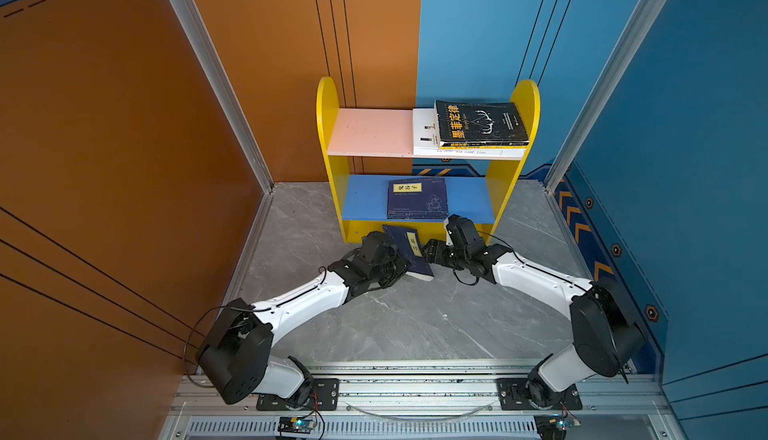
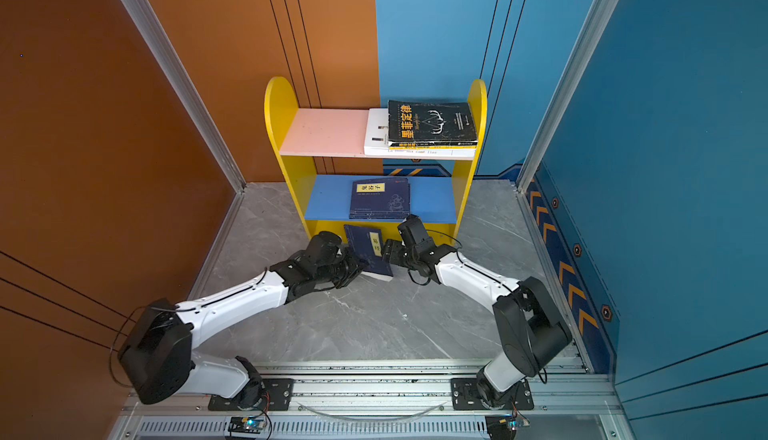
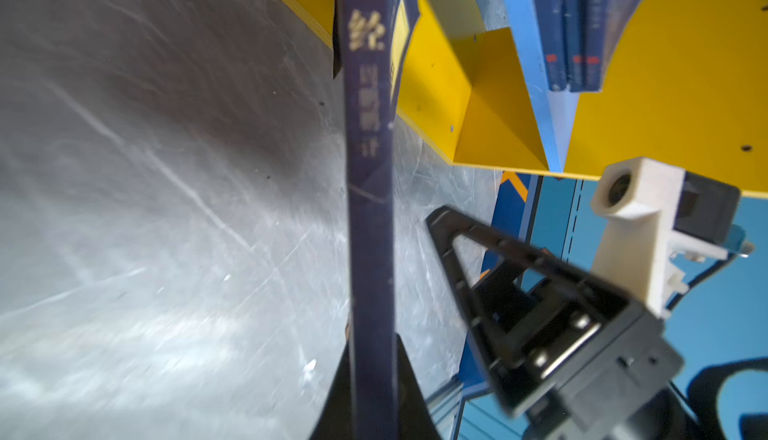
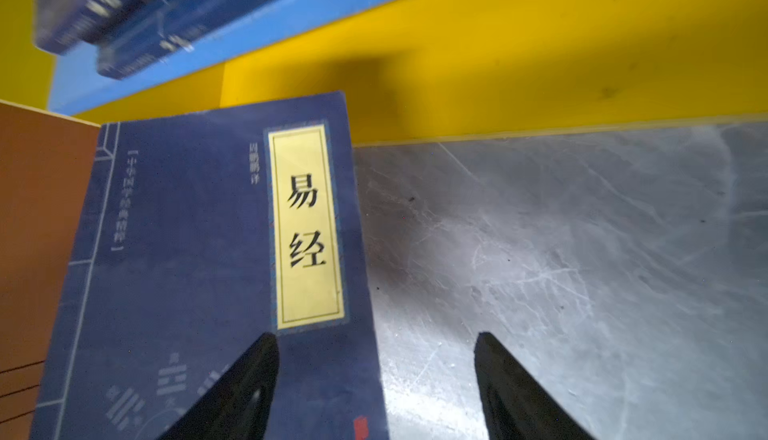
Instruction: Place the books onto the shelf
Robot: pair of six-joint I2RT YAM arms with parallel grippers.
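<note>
Near, over the grey counter [image 1: 415, 321], the left pincer [image 1: 399, 265] is clamped on a thin navy book [image 1: 409, 251] with a yellow label, held on edge and tilted, just in front of the shelf [image 1: 328, 126]. Just right of it the right pincer [image 4: 376, 336] is seen spread wide, nothing gripped, apart from the cover. Farther back, a stack of navy books [image 1: 417, 199] is laid flat on the blue lower board [image 1: 365, 201]. On the pink upper board [image 1: 370, 130], at right, a black book [image 1: 482, 122] is stacked on a white book [image 1: 424, 126].
</note>
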